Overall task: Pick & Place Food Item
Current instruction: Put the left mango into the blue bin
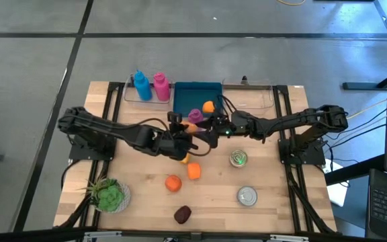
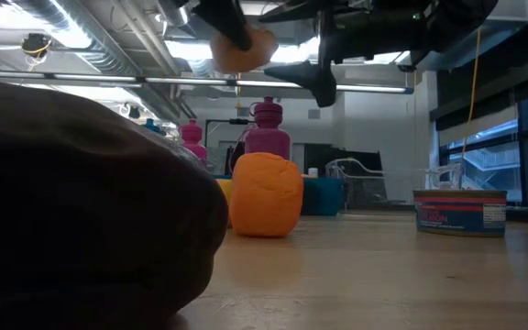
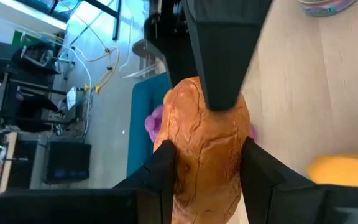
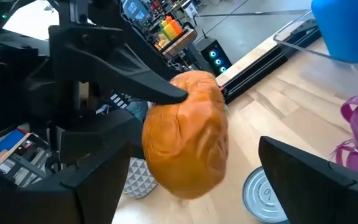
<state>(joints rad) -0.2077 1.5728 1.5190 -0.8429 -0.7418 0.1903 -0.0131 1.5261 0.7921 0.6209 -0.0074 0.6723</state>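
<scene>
**Bread roll held aloft between both arms**

You had the left gripper [image 3: 204, 168] clamped on the brown bread roll [image 3: 207, 146], its fingers pressing both sides, raised above the table [image 1: 274, 208] near the middle, just in front of the teal bin [image 1: 197, 91]. Your right gripper [image 4: 185, 180] faced it from the other side, jaws spread wide around the roll without closing. An orange block [image 2: 264, 194] sat on the table below.
</scene>
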